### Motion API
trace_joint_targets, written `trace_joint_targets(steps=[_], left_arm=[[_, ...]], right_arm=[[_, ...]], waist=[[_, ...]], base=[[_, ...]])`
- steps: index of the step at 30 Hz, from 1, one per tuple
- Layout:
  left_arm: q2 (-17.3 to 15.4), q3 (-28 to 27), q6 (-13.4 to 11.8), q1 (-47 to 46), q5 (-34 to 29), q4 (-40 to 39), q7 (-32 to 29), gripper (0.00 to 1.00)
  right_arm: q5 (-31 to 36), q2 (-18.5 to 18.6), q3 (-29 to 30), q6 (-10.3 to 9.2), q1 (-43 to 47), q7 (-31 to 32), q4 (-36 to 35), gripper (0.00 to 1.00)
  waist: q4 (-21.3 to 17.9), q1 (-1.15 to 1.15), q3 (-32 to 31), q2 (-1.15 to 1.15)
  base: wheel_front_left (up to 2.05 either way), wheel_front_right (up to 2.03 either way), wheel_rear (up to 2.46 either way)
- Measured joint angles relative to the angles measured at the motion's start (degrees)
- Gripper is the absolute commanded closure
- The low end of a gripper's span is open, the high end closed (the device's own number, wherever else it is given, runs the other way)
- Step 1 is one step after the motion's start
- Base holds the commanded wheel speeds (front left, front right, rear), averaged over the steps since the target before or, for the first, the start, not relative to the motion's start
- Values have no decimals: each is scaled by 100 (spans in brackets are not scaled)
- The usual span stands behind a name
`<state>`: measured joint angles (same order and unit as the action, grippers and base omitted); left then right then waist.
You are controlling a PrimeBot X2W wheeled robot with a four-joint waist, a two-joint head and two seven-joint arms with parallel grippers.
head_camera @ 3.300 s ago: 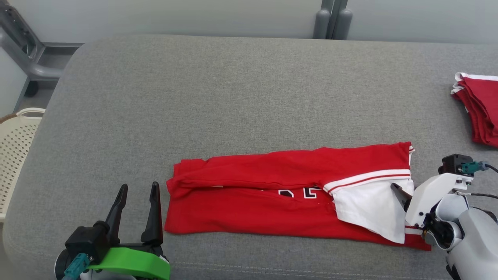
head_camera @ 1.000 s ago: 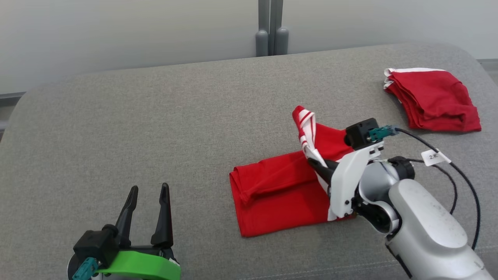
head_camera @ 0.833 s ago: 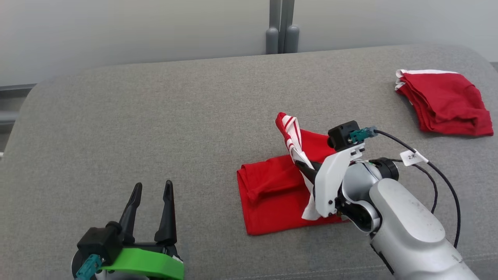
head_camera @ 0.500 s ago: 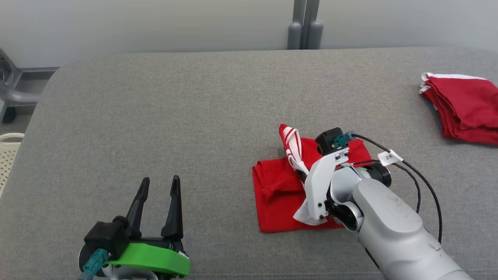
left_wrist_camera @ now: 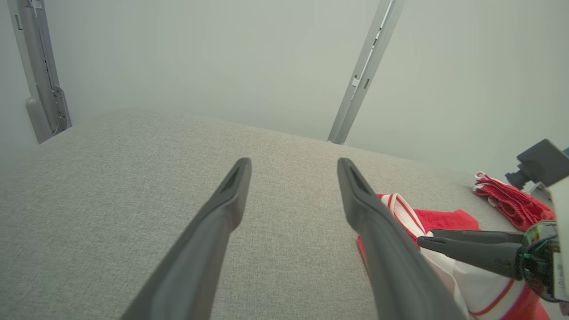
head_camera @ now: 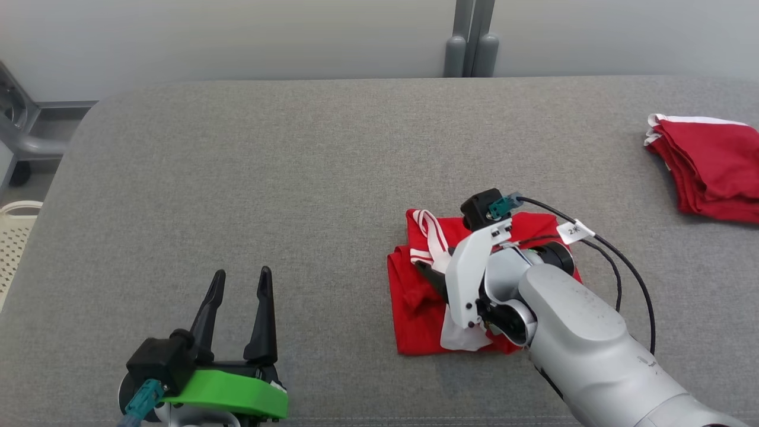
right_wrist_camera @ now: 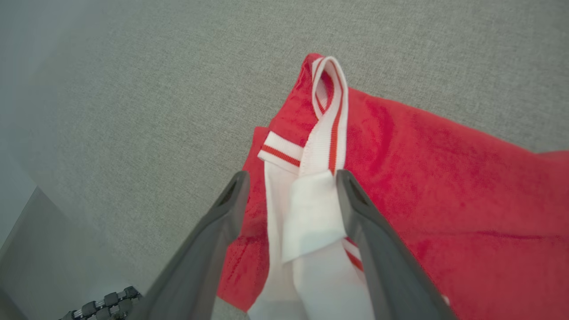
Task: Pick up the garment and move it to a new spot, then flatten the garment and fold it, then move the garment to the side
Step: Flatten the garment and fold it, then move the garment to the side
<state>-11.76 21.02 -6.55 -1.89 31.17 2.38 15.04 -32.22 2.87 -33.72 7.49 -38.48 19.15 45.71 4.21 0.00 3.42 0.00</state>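
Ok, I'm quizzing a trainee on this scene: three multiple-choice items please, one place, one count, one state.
1. On the grey upholstered cushion, the spare folded red cloth pile lies: A far left; B far right; C centre.
2. Red piles on it: A one; B two; C three.
3. The right gripper is: A open; B shut; C gripping the spare pile.
Key: B, it lies at the right edge; B, that pile plus the red shirt with white striped trim; A, jaws apart astride the trim.
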Motion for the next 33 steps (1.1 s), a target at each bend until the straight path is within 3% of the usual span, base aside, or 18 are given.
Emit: trace_joint_targets(steps=[7, 15, 26, 33], left_arm=[[-1, 3, 5, 58, -74, -21, 0, 0], [-2, 147, 7, 95, -126, -48, -43, 0], [-30, 297, 0, 97, -198, -175, -168, 0], [-103, 308, -32, 64, -216, -246, -235, 0]], right_arm=[[-321, 45, -2, 1, -273, 8, -539, 0], [-341, 722, 873, 0, -367, -498, -992, 0], [-202, 1359, 1669, 0, 704, -714, -1236, 0], [-304, 1407, 1811, 0, 1138, -602, -1210, 0]], waist=[[-241, 0, -58, 0], [-508, 0, -90, 0], [-602, 0, 79, 0], [-550, 0, 221, 0]], base=[[0, 0, 0], [0, 0, 0], [0, 0, 0], [0, 0, 0]])
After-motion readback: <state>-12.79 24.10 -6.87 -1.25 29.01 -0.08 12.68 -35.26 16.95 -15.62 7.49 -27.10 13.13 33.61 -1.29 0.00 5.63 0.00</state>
